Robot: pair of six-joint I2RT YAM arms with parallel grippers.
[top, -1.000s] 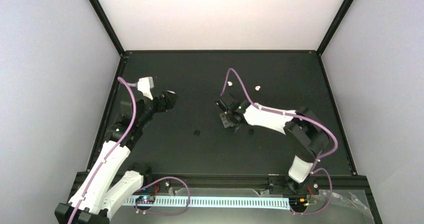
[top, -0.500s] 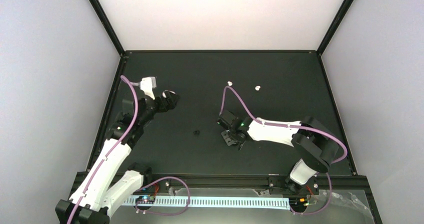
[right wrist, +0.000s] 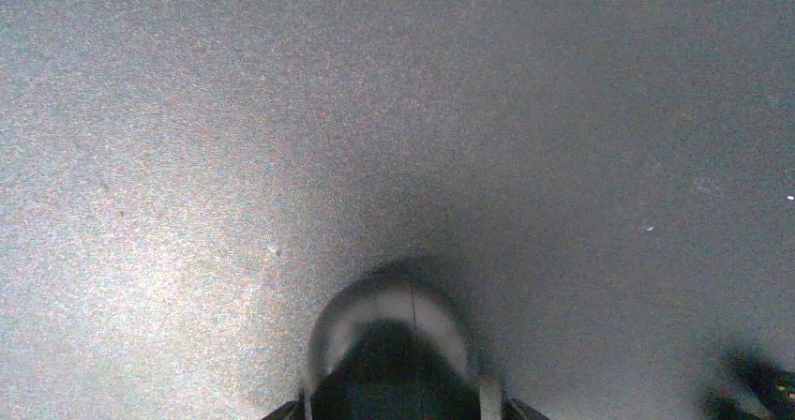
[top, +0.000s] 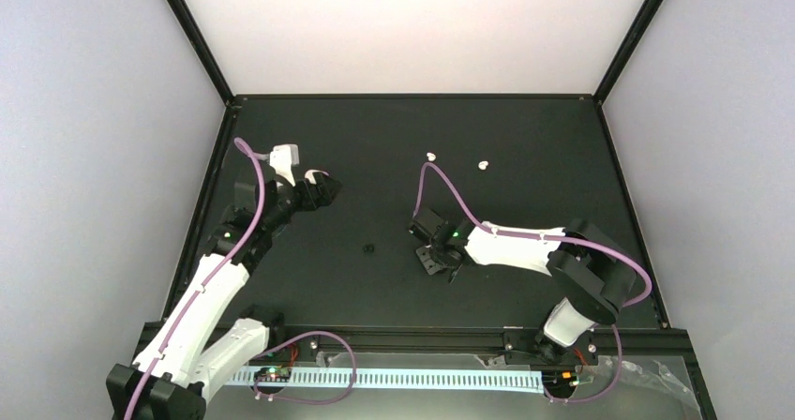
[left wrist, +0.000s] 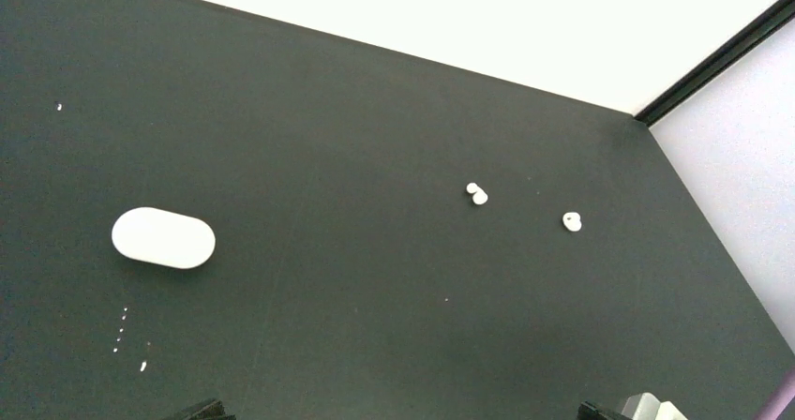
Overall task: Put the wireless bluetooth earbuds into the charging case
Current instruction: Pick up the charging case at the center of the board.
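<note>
Two white earbuds (top: 430, 157) (top: 482, 165) lie at the far middle of the black table; the left wrist view shows them too (left wrist: 476, 194) (left wrist: 572, 221). One black earbud (top: 368, 248) lies mid-table. A closed white charging case (left wrist: 163, 238) lies flat ahead of my left gripper (left wrist: 401, 411), which is open, empty and raised at the left (top: 322, 192). My right gripper (top: 434, 256) sits low right of the centre. In its wrist view a dark rounded case (right wrist: 394, 340) with a pale rim fills the gap between its jaws (right wrist: 401, 407).
The black table (top: 525, 129) has a raised black frame and white walls around it. A blurred dark shape (right wrist: 750, 382) sits at the lower right of the right wrist view; I cannot tell what it is.
My right gripper has moved toward the near edge and lower, carrying the dark case. My left gripper has shifted slightly right.
</note>
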